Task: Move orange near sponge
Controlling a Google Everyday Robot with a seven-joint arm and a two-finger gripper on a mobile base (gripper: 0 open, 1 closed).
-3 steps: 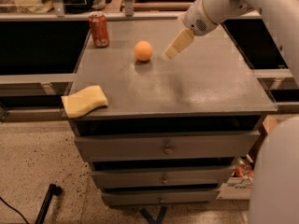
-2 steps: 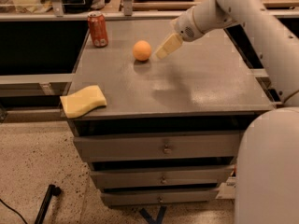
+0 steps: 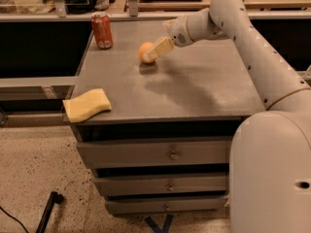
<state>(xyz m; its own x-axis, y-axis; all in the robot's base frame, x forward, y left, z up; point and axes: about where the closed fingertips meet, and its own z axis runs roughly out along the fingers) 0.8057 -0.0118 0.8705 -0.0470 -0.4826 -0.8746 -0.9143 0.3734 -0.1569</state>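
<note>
A red soda can (image 3: 102, 30) stands upright on the grey cabinet (image 3: 194, 89) — back-left corner. Three drawers (image 3: 155, 153) sit below, all shut.

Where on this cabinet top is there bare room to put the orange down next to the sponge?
Bare cabinet top lies right of the sponge, along the front edge, and between it and the orange. The back is crowded: soda can, the orange, and the gripper at the orange.

My arm (image 3: 252, 47) is smooth pale-grey tubing, dotted with small dark screw holes, with rounded joints and a bulky pale base shell (image 3: 272, 178). My cream jaws are at the orange (image 3: 143, 50).
</note>
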